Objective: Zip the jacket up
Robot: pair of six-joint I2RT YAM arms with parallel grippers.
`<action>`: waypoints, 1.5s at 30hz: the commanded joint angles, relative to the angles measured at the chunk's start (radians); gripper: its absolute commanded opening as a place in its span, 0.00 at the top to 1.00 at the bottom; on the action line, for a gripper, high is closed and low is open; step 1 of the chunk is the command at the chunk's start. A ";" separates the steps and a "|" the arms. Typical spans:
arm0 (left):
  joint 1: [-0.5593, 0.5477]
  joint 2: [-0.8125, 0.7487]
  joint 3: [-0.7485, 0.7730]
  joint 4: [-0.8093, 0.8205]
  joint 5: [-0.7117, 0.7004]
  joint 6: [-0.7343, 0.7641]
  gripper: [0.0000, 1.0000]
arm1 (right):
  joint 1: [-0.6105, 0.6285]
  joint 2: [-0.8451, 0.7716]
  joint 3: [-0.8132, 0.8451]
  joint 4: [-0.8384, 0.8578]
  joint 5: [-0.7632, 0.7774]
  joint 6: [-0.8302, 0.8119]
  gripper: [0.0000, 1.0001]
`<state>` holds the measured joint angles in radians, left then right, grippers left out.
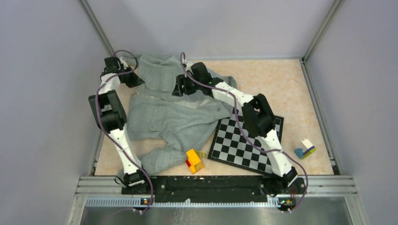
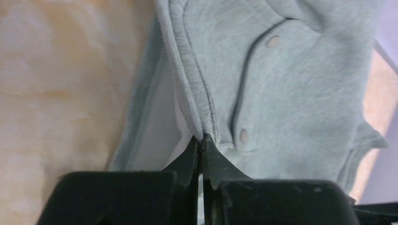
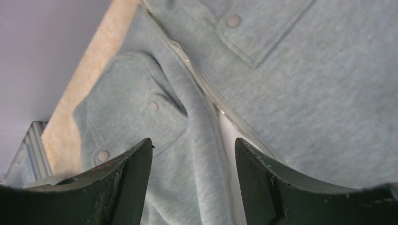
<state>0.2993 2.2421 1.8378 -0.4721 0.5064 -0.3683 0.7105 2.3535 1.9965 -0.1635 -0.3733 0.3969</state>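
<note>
The light grey jacket (image 1: pixel 164 112) lies rumpled on the left half of the table, collar at the right, front open with the white lining showing. My left gripper (image 1: pixel 133 78) is at the jacket's left back edge; in the left wrist view it (image 2: pixel 202 137) is shut on the jacket's hem edge (image 2: pixel 197 117). My right gripper (image 1: pixel 179 89) hovers over the jacket's middle. In the right wrist view it (image 3: pixel 193 143) is open and empty above the zipper track (image 3: pixel 199 82), beside a snap pocket (image 3: pixel 155 110).
A black-and-white chessboard (image 1: pixel 244 140) lies right of the jacket, partly under a sleeve. A yellow and red block (image 1: pixel 194 160) sits near the front edge. A small blue, white and green block stack (image 1: pixel 305 149) is at the right. Walls enclose the table.
</note>
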 commanded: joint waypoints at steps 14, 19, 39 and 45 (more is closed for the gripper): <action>-0.005 -0.208 -0.153 0.218 0.370 -0.376 1.00 | 0.019 0.268 0.215 0.686 -0.228 0.348 0.32; -0.005 -0.218 -0.187 0.284 0.399 -0.474 1.00 | 0.032 0.355 0.292 0.803 -0.199 0.375 0.29; -0.006 -0.293 -0.244 0.213 0.463 -0.517 1.00 | 0.093 0.517 0.538 0.786 0.008 0.113 0.11; -0.008 -0.304 -0.254 0.188 0.472 -0.489 1.00 | 0.116 0.529 0.587 0.787 0.041 0.075 0.18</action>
<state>0.2989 2.0087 1.5940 -0.2657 0.9234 -0.8696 0.7990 2.8738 2.5080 0.5938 -0.3695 0.5400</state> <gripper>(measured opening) 0.006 0.828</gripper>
